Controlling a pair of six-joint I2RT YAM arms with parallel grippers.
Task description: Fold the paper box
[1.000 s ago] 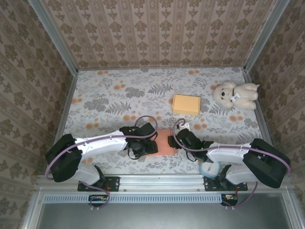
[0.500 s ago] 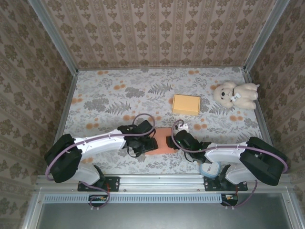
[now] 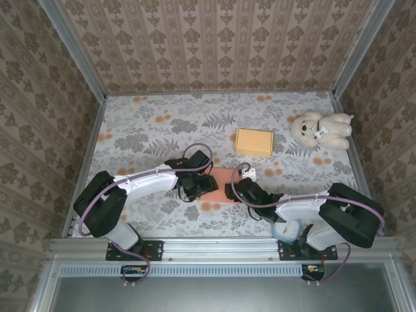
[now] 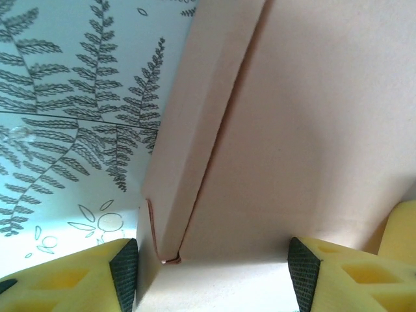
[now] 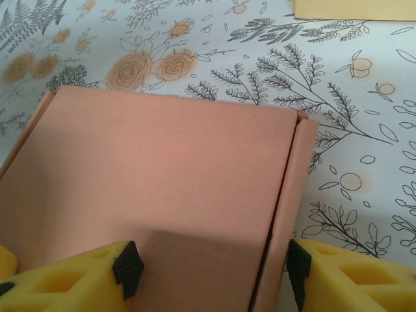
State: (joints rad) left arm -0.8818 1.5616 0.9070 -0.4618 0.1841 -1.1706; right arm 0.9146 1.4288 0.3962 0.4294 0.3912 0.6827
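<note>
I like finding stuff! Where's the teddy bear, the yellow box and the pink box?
teddy bear [image 3: 307, 125], top external view, on its head.
yellow box [image 3: 254, 142], top external view, middle of its top.
pink box [image 5: 162, 169], right wrist view, middle of its flat top.

We see a cream teddy bear [image 3: 322, 129] lying at the far right corner of the floral-patterned worktop [image 3: 143, 136], a closed yellow box [image 3: 254, 142] near it, damask-papered walls [image 3: 214, 45] on three sides.

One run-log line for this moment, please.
pink box: on table | left gripper: jaws straddle its left end, grip unclear | right gripper: jaws apart at its right end, grip unclear
</note>
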